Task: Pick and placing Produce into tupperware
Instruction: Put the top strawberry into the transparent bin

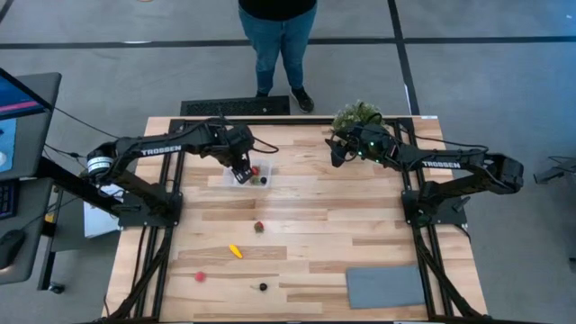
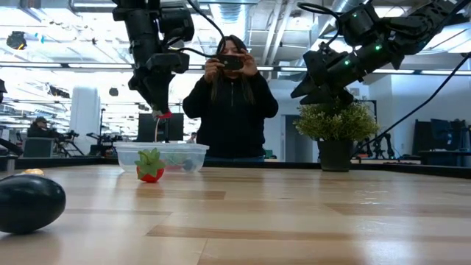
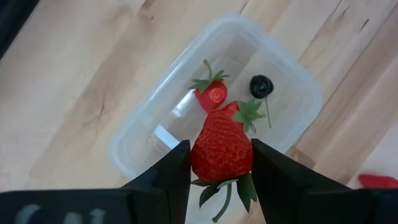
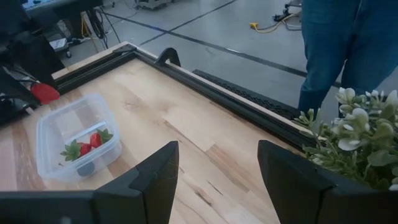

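A strawberry (image 3: 221, 151) is clamped in the left tool (image 3: 221, 163) above the tupperware (image 1: 225, 179), where 3 produce pieces are already seen. 4 pieces (image 1: 235, 251) are left on the table (image 1: 306, 234) nearer than the tupperware. The right tool (image 4: 217, 177) is held released and empty beside the plant (image 1: 356, 115).

The table (image 1: 297, 225) is seen from straight overhead in the high view and level from its surface in the low view. The tupperware (image 3: 186, 118) is viewed closely by the left wrist camera, distantly by the right.
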